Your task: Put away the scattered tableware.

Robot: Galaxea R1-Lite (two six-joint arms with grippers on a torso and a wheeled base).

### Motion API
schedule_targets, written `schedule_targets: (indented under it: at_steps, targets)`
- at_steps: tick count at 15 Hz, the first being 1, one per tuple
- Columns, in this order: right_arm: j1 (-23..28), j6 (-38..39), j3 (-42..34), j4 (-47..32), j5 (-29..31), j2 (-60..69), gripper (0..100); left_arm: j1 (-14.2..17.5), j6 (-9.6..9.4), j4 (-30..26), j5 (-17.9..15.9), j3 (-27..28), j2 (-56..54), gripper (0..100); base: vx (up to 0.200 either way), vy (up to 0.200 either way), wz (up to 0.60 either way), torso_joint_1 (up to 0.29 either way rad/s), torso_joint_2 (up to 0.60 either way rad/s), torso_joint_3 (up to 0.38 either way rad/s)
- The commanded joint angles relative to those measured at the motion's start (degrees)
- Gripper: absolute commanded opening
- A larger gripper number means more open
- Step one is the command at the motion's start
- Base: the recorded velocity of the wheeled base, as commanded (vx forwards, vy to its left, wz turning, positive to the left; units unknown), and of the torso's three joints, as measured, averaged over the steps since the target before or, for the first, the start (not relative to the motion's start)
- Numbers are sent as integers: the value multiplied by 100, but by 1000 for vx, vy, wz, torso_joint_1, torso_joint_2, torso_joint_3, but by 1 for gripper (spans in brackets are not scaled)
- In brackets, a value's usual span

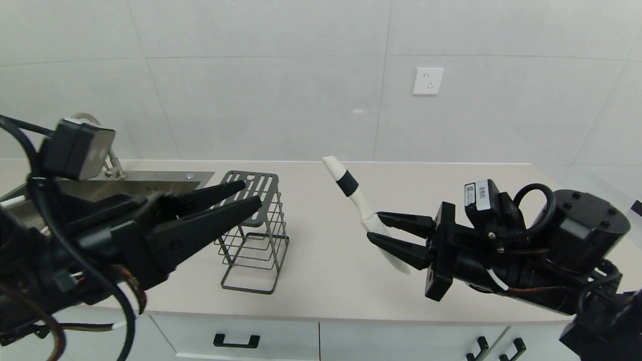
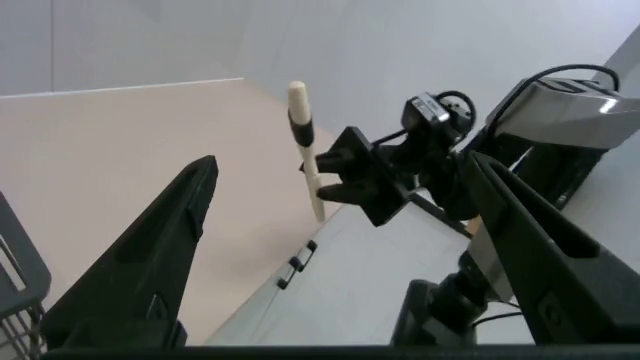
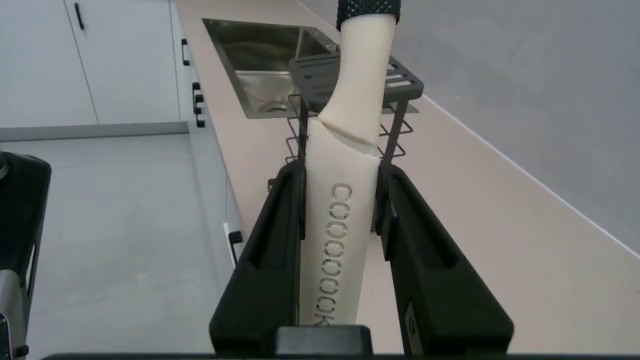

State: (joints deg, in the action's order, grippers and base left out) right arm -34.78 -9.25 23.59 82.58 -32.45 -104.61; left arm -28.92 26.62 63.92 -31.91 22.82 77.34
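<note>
White knife is clamped between the 2 fingers of my right gripper, up in the air over the counter. Its black-banded handle sticks up past the fingertips and the blade points down below them. My left gripper is spread wide and holds nothing, tips by the top of the wire rack, steel sink beyond.

Between the wire cutlery rack and my right gripper, clamped on the white knife, I see a bare stretch of countertop where a gripper could pass. My left gripper, fingers apart, hangs just at the rack's slotted top on the sink side, blocking that approach, with the tap farther behind. The tiled wall closes the far edge, with open counter between it and the rack.
</note>
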Motion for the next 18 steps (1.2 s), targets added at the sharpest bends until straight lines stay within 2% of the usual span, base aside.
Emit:
schedule_targets:
  at_steps: [1, 2, 3, 4, 6, 8, 13, 15, 17, 18]
  targets:
    - [-2, 11, 225, 4, 2, -25, 0, -237, -571, 394, 177, -23, 950, 100, 0, 0, 0, 0, 0, 0]
    - [-2, 11, 234, 4, 2, -33, 0, -281, -650, 429, 194, -15, 1011, 100, 0, 0, 0, 0, 0, 0]
    - [-2, 11, 251, 4, 2, -104, 0, -642, -922, 1009, 238, -6, 1354, 100, 0, 0, 0, 0, 0, 0]
    - [-2, 11, 260, 4, 2, -121, 0, -765, -913, 1369, 238, -6, 1512, 100, 0, 0, 0, 0, 0, 0]
    - [-20, 11, 251, 4, 2, -121, 0, -756, -905, 2081, 230, 29, 1899, 100, 0, 0, 0, 0, 0, 0]
    - [-20, 2, 216, 4, 2, -104, 0, -782, -878, 2556, 221, 12, 2101, 100, 0, 0, 0, 0, 0, 0]
    - [-134, 11, 234, 13, 2, -104, 0, -773, -834, 2608, 212, 91, 2295, 100, 0, 0, 0, 0, 0, 0]
    - [-301, 20, 260, 13, 2, -104, 0, -800, -738, 2608, 212, 443, 2435, 100, 0, 0, 0, 0, 0, 0]
    - [-301, 20, 251, 13, 2, -104, 0, -914, -395, 2608, 212, 671, 2453, 100, 0, 0, 0, 0, 0, 0]
    - [-301, 20, 243, 4, 2, -104, 0, -949, -316, 2608, 203, 750, 2453, 100, 0, 0, 0, 0, 0, 0]
